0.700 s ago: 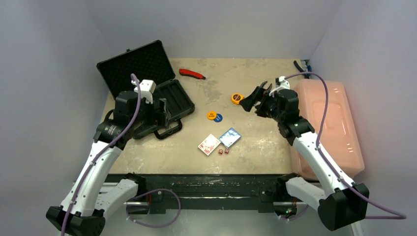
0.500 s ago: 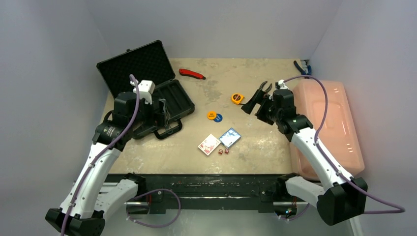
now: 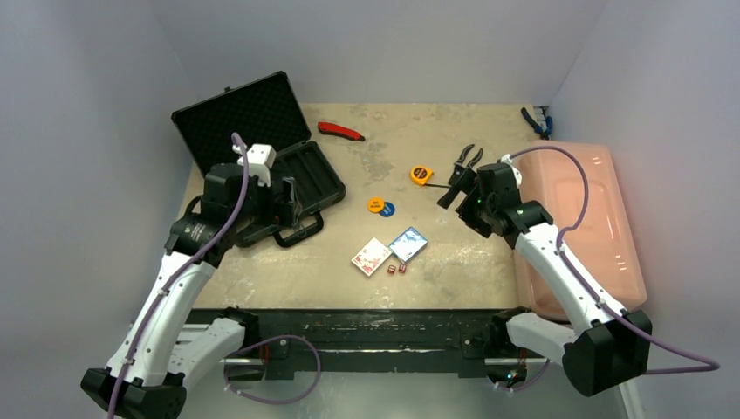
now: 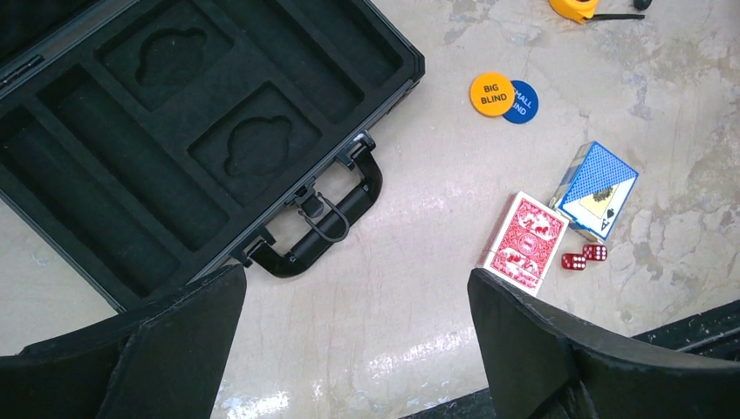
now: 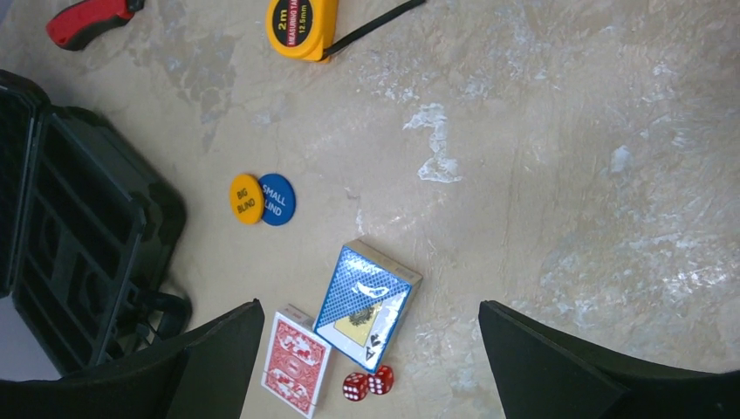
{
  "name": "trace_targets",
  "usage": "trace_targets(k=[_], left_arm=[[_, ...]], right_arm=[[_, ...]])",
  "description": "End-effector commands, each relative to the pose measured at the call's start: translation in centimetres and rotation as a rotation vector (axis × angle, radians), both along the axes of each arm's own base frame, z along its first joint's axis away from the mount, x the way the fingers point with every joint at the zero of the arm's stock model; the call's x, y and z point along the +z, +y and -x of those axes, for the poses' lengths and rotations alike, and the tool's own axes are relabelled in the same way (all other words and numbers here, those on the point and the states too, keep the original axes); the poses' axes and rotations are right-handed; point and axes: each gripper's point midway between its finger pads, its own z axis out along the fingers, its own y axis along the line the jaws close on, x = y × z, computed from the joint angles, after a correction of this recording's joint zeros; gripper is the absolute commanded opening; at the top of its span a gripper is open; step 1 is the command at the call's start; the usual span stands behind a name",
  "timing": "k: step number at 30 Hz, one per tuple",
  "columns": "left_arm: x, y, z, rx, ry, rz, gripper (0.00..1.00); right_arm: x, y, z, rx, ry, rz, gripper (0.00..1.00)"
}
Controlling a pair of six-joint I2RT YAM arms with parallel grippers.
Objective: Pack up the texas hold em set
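With the left gripper [image 3: 292,199] and right gripper [image 3: 469,157] both wide open and empty, the card decks [image 4: 526,240], blind discs [image 4: 491,93] and dice [image 4: 585,257] lay outside the open briefcase [image 4: 174,131], where a clumsy pinch could scatter the tiny dice.

Free table [image 3: 462,253] around red deck [image 3: 371,257] and blue deck [image 3: 408,243], dice [image 3: 397,268] just beside

Black foam-lined briefcase [image 4: 174,131] lying open, orange disc [image 4: 491,94] overlapping blue disc [image 4: 524,102], red deck [image 4: 526,241] beside blue deck [image 4: 598,188], two red dice [image 4: 585,257] touching
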Motion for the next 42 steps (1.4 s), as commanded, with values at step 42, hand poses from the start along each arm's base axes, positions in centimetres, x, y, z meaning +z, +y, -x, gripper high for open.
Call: trace_targets(k=[42], left_arm=[[-13.6, -19.6, 1.6, -0.588, 0.324, -0.259, 0.94]], right_arm=[[1.6, 0.8, -1.9, 0.298, -0.217, 0.192, 0.99]])
